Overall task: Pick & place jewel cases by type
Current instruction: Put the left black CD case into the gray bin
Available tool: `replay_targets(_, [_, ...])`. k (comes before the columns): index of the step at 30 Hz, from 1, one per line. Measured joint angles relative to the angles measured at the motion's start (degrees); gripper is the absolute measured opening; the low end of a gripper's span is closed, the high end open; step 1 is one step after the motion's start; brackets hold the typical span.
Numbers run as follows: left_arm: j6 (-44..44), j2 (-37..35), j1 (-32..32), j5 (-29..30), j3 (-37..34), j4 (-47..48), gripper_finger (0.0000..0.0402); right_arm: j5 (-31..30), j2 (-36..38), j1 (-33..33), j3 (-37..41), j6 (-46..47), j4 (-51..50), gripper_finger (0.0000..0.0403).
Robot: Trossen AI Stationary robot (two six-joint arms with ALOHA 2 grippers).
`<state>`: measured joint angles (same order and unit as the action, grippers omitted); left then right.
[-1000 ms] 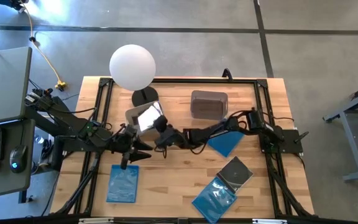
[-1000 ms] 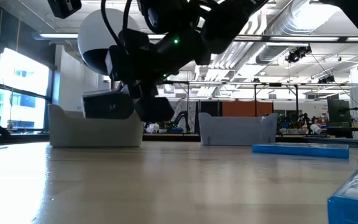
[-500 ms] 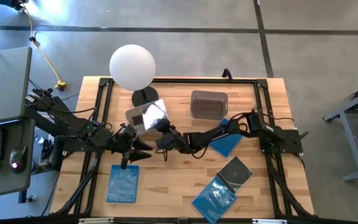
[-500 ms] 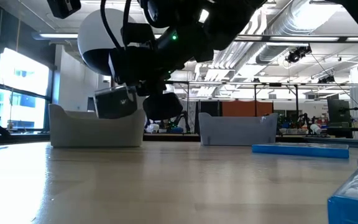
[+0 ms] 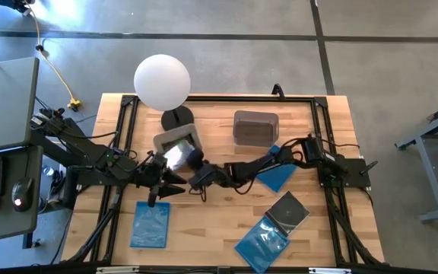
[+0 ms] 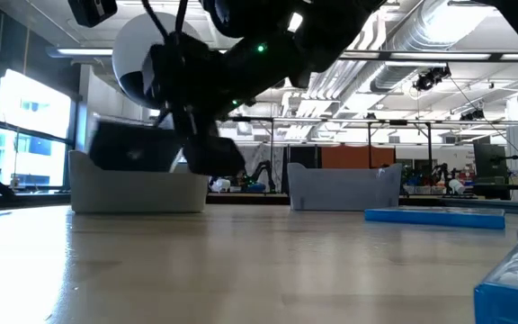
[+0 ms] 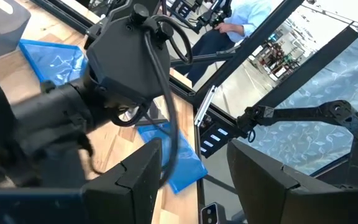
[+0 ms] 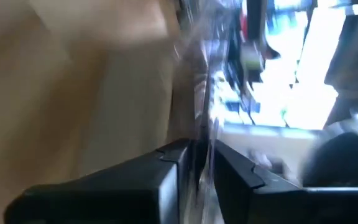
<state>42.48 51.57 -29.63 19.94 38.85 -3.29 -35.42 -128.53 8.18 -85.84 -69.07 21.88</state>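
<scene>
While the right gripper [image 5: 191, 161] is pinching a shiny clear jewel case [image 5: 176, 156] by one edge, I am holding that case in the air directly over the left grey tub [image 5: 176, 142], and in the low view the case [image 6: 131, 148] is hanging level with the tub's rim [image 6: 138, 184] rather than inside it. From the right wrist view the case's thin edge [image 8: 201, 124] is sitting between the two fingers, so I am judging the hold to be narrow. My main concern is that the case is catching the tub wall on release and tipping out onto the tabletop [image 5: 219, 209], which a tilted or off-centre drop would cause. The left gripper [image 5: 175, 185] is waiting with its fingers spread, just beside the right arm's wrist, and I am treating a brush between the two arms as a second hazard. Remaining cases are lying on the tabletop: one blue case [image 5: 150, 224] near the left arm, one blue case [image 5: 275, 173] beside the right arm, another blue case [image 5: 262, 242] and a dark case [image 5: 288, 209] at the near edge. The second tub [image 5: 255, 127] is standing well apart.
</scene>
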Motion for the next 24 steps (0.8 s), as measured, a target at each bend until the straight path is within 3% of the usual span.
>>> replay_targets(2, [0.00,0.00,0.00,0.00,0.00,0.06,0.0182,4.43,0.00,-0.53,0.00,2.37,0.01,0.0065])
replay_targets(6, [0.00,0.00,0.00,0.00,0.00,0.26,0.0182,6.86,0.00,-3.51,0.00,10.05,-0.22,0.0051])
replay_targets(12, [0.00,0.00,0.00,0.00,0.00,0.28,0.0182,20.43,0.10,-8.87,0.00,18.90,1.37,0.0034])
replay_targets(18, [0.00,0.00,0.00,-0.55,0.00,0.46,0.0182,28.66,0.11,-11.15,0.00,20.64,4.52,0.0066])
replay_targets(24, [0.00,0.00,-0.02,-1.42,0.00,0.44,0.0182,32.41,0.11,-12.62,0.00,22.46,5.07,0.0044])
